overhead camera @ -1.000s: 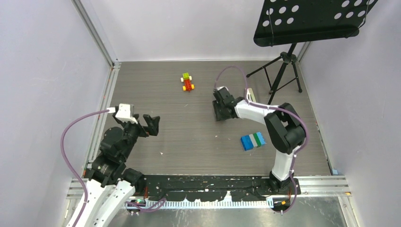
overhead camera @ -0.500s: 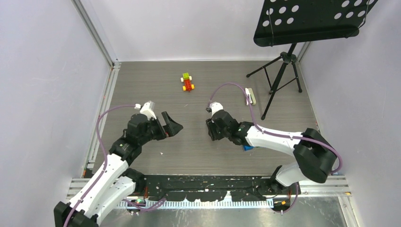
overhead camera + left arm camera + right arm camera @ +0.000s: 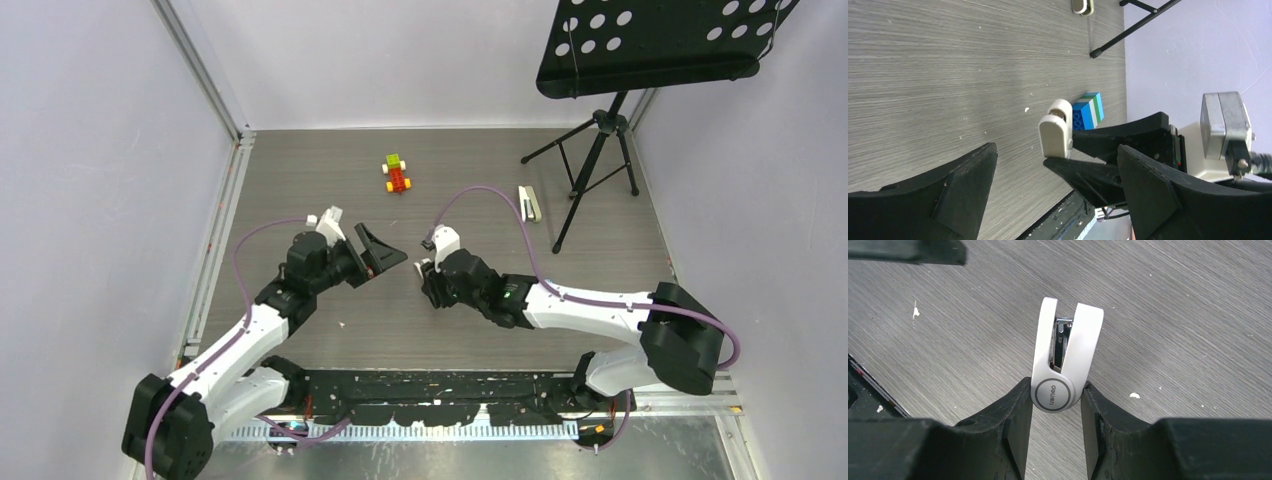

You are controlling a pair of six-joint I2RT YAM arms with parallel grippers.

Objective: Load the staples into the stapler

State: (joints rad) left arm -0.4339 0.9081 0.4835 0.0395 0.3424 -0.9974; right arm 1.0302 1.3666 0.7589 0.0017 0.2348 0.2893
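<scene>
Right pincer: clamps stubby white U-shaped plastic object; left pincer: gapes, empty. Risks slipping off rounded hub at handover.

Looked down from high above and behind the arm bases, taking in the whole table, both arms and the stapler toward the far right. Rode the left wrist low over the tabletop, facing sideways between the fingers of the left gripper toward the right gripper, close by. Sat nearest on the right wrist, peering down along its own fingers. Shared the stubby white object across both wrist views; caught the stapler also at the left wrist view's top edge.
</scene>
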